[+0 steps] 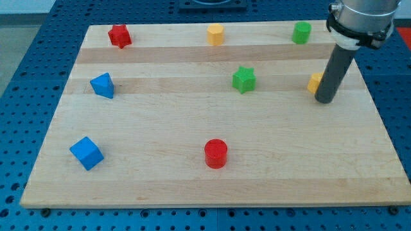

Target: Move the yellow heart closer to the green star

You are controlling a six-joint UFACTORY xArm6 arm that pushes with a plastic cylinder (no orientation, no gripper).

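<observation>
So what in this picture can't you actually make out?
- Yellow block at the view's right: the rod covers most of it, so its shape is unclear.
- My tip: whether it touches that block cannot be told.
- The arm above the rod: cut off by the view's top edge.

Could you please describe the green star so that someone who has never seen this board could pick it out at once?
Start from the wooden board and look a little to the view's right of its centre, in the upper half. The green star lies there alone, well to the view's left of my tip. The only other green block, the green cylinder, is round and sits at the top edge.
</observation>
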